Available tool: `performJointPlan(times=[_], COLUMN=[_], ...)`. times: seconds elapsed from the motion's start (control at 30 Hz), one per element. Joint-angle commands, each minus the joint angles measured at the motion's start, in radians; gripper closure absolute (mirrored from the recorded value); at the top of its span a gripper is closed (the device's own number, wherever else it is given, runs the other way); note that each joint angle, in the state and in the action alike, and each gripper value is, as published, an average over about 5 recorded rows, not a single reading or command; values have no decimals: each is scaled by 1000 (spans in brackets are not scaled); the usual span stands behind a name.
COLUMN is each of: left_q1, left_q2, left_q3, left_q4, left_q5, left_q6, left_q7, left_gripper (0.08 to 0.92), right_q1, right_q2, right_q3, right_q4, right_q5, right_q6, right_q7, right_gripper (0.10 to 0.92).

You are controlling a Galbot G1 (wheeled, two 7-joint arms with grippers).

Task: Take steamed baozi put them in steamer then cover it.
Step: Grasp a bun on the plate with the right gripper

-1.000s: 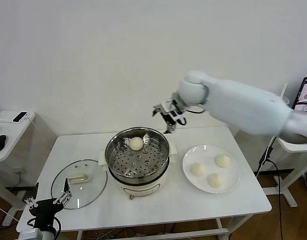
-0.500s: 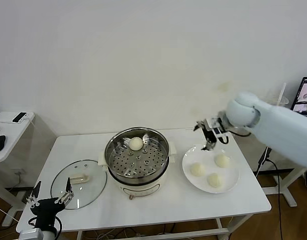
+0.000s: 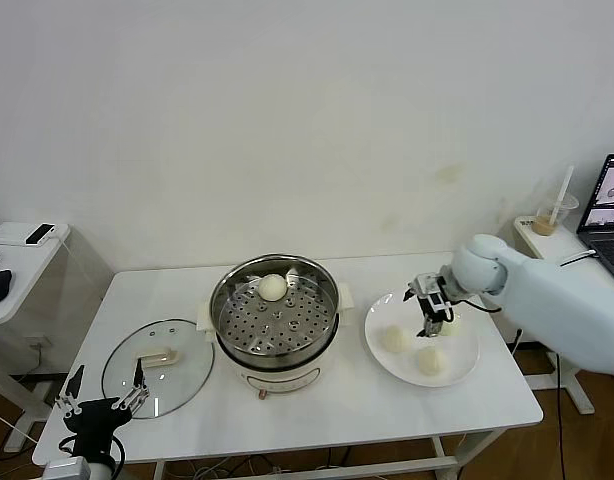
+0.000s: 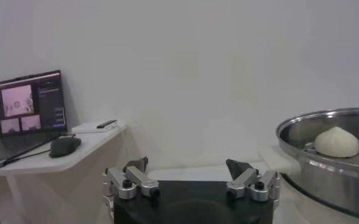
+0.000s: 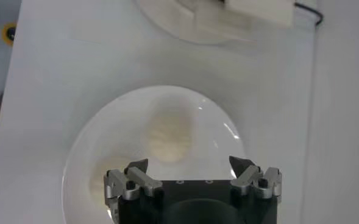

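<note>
The steamer (image 3: 277, 322) stands mid-table with one baozi (image 3: 273, 287) on its perforated tray; both also show in the left wrist view, the steamer (image 4: 325, 173) with the baozi (image 4: 336, 141) in it. Two baozi (image 3: 395, 339) (image 3: 430, 360) lie in plain sight on the white plate (image 3: 469, 348); a third is partly hidden behind my right gripper (image 3: 433, 318). That gripper is open and empty, low over the plate. In the right wrist view it (image 5: 190, 165) hangs just short of a baozi (image 5: 169, 134). The cover (image 3: 157, 366) lies flat, left of the steamer. My left gripper (image 3: 102, 405) is open above the table's front left corner.
A side table (image 3: 17, 262) with a mouse stands at far left. A laptop (image 3: 612, 195) and a cup (image 3: 545, 222) sit on a stand at far right. The wall is close behind the table.
My right arm has swung from behind the steamer to the right and come down over the plate. The left gripper has barely moved.
</note>
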Motion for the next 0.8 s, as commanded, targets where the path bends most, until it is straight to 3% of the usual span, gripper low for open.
performJointPlan(times=[0.03,0.6,0.8], left_q1=[-2,-24,-27], left_q2=[-1,-1,1], left_q3=[1,-5,-9], left_q4=[7,10,11], left_q5=[4,3,2], left_q6=[1,6,6], left_q7=[1,1,0], left_gripper=[177,177,177], right_q1=[-67,-94,-95], right_q2=[86,182,192], right_q3=[32,42,45], right_q4=[-108,-245,-253], right_q5=[-40,-91,-90], right_q6=[15,12,1], right_q7=[-25,-11,-6], right_gripper=[203,204,282])
